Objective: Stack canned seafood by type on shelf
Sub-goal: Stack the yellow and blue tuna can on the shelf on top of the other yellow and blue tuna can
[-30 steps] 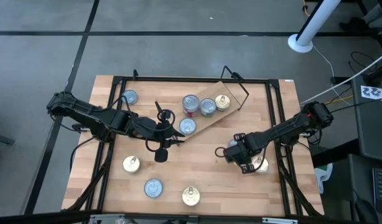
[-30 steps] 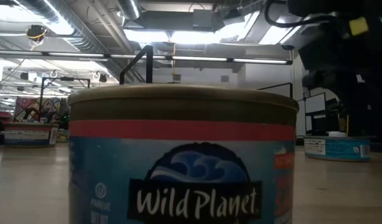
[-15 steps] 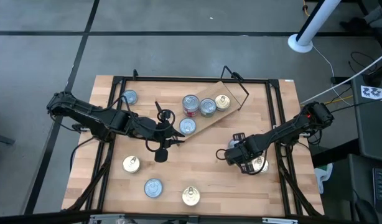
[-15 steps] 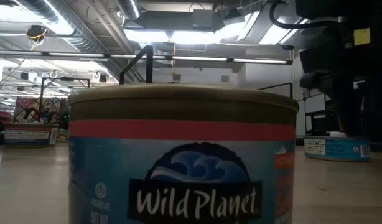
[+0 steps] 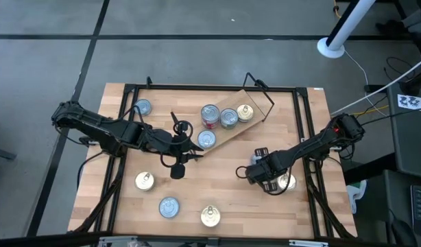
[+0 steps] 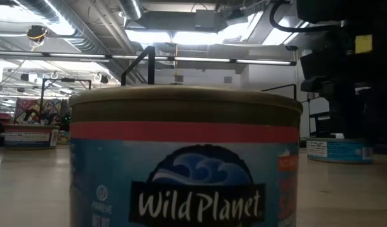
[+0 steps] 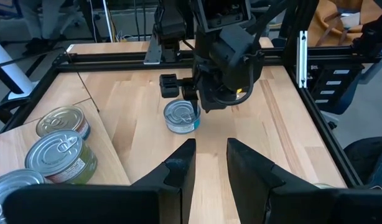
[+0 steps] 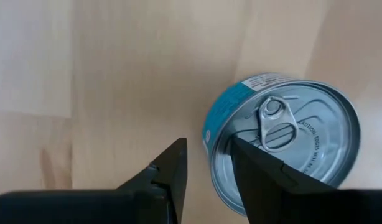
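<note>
- Hovering low over the right part of the tabletop (image 5: 231, 199), the right gripper (image 8: 206, 165) has its dark fingers slightly apart; one finger is over the edge of a teal-labelled tin (image 8: 284, 146) with a silvery pull-ring lid, the other over bare wood beside it, and nothing is pinched between them.
- The left gripper (image 7: 208, 163) sits near the table's middle, just left of the shelf's near end, fingers a narrow gap apart and empty.
- The shelf (image 5: 255, 103) lies at a slant in the far middle of the table, with a black wire frame at its far right end.
- On the plank lie a gold tin (image 5: 245, 112), two silvery-topped tins (image 5: 228, 118) and (image 5: 210, 114), and another (image 5: 206, 139) at its near left end.
- Loose tins on the tabletop: a blue one (image 5: 142, 107) far left, a gold one (image 5: 144, 180) near left, a blue one (image 5: 169, 206) and a gold one (image 5: 210, 217) at the near edge.
</note>
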Robot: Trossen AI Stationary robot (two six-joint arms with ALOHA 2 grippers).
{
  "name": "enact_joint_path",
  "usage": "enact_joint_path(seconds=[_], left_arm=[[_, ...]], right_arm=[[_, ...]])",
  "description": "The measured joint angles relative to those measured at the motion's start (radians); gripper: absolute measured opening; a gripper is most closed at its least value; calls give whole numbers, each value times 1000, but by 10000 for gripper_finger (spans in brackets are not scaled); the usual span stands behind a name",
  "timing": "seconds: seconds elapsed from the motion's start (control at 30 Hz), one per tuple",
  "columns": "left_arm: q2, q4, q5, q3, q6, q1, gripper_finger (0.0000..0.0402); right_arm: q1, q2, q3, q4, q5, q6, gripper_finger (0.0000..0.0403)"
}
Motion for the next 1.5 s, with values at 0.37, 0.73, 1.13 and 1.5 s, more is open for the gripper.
enact_joint_path(seconds=[0.37,0.73,1.13,1.5], left_arm=[[0,0,0,0,0,0,86],[0,0,0,0,0,0,86],[0,0,0,0,0,0,86],[0,0,0,0,0,0,86]], right_arm=[[-3,6,-5,43,145,35,127],[-2,54,-1,57,218,33,126],[-3,59,-3,57,283,34,10],[-3,59,-3,100,297,33,4]])
